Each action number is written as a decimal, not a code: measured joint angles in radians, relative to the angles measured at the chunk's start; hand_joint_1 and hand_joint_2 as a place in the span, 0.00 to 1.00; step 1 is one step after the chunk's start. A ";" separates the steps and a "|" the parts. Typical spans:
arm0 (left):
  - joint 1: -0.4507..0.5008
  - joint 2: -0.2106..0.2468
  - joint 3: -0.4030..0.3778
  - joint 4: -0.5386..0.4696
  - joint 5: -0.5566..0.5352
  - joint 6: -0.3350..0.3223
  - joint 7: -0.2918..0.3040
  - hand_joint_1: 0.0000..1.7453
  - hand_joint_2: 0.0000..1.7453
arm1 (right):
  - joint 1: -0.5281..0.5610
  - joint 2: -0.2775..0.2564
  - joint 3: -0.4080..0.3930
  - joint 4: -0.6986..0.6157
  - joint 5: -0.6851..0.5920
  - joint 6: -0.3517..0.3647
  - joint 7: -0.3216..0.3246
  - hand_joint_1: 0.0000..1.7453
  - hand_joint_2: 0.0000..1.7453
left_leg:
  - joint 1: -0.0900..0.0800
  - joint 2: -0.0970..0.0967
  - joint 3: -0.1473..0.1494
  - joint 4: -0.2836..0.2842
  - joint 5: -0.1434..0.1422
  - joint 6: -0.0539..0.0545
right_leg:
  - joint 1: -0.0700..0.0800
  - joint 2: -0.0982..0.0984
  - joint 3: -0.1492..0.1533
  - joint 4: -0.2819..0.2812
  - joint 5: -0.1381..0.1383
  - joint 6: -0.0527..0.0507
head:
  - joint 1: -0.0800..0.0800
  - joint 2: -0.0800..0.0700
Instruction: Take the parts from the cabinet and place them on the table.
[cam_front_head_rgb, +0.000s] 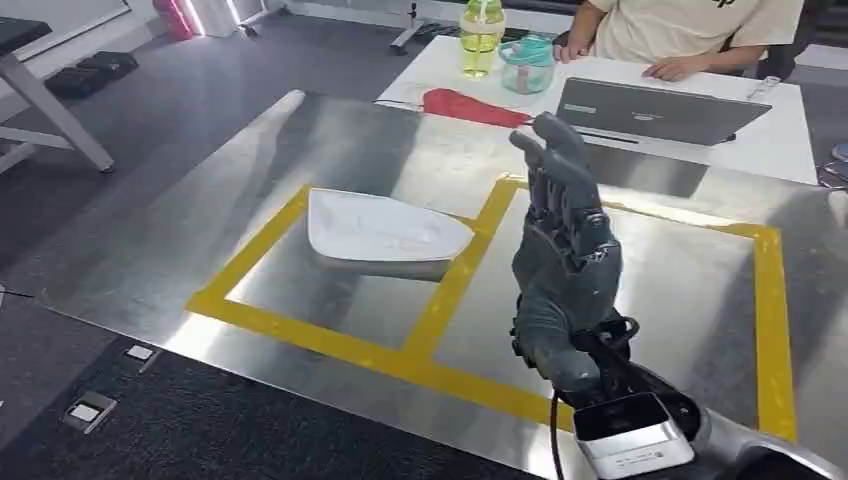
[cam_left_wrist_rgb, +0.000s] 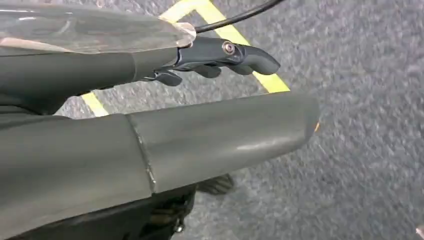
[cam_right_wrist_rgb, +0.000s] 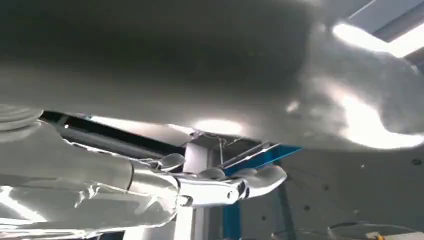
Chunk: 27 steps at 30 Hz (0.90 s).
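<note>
Right hand (cam_front_head_rgb: 566, 262) raised, empty; laptop (cam_front_head_rgb: 660, 110) behind.

White curved part (cam_front_head_rgb: 385, 235) lying flat inside table's (cam_front_head_rgb: 150, 260) left yellow-taped square.

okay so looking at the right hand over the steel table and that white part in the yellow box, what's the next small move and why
Probably draw the right hand back off the table. It is raised with fingers apart and holds nothing, while the white part already lies inside the left yellow-taped box, apart from the hand, so this placement looks finished.
</note>
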 joint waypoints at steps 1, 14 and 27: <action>0.000 0.001 0.000 0.000 0.000 0.000 0.000 0.00 0.00 | -0.002 0.000 -0.001 0.000 0.000 0.000 -0.001 0.00 0.00 | 0.000 0.001 -0.009 0.001 0.005 0.004 | -0.001 0.000 -0.026 0.077 -0.057 0.003 | 0.008 0.000; 0.003 0.000 0.000 0.000 0.003 0.001 0.000 0.00 0.00 | -0.009 0.000 -0.002 0.008 -0.006 0.004 -0.006 0.00 0.00 | -0.001 -0.007 -0.090 0.041 0.053 -0.042 | -0.012 0.003 0.112 -0.057 -0.026 -0.024 | 0.023 0.000; -0.005 0.001 0.001 0.000 0.006 0.000 -0.008 0.00 0.00 | -0.015 0.000 -0.002 0.022 -0.019 0.023 -0.013 0.00 0.00 | -0.007 -0.009 0.049 0.005 -0.052 -0.029 | -0.005 -0.005 0.016 -0.054 0.068 -0.009 | 0.001 0.000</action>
